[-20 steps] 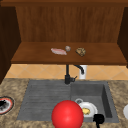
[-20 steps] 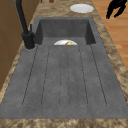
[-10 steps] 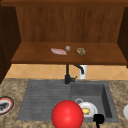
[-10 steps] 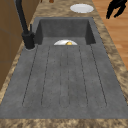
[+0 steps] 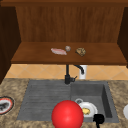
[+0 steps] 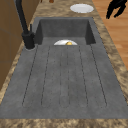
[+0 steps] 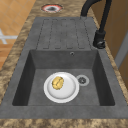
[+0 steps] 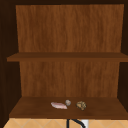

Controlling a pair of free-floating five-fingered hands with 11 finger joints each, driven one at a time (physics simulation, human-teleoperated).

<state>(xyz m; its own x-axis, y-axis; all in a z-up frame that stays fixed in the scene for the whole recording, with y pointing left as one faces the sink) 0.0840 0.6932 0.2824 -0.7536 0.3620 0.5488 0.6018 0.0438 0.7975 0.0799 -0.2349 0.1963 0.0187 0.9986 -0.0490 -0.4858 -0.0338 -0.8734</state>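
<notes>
Speckled stone tabletop (image 5: 15,87) around a grey sink (image 7: 32,62); wooden shelf (image 5: 32,53) above. White plate (image 7: 68,92) holding a yellow piece (image 7: 57,82) lies in the basin. Right hand (image 5: 99,119) at the sink's near edge, just right of the plate; fingers' state unclear.

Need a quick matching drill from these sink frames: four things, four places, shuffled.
Things:
1. white plate
2. pink strip
3. red-rimmed plate
4. hand

Places:
A. lower cabinet shelf
B. counter, left of the sink
C. inside the sink basin
D. at the basin's front edge, near the red ball

Pairs: 1-C, 2-A, 3-B, 4-D
</notes>
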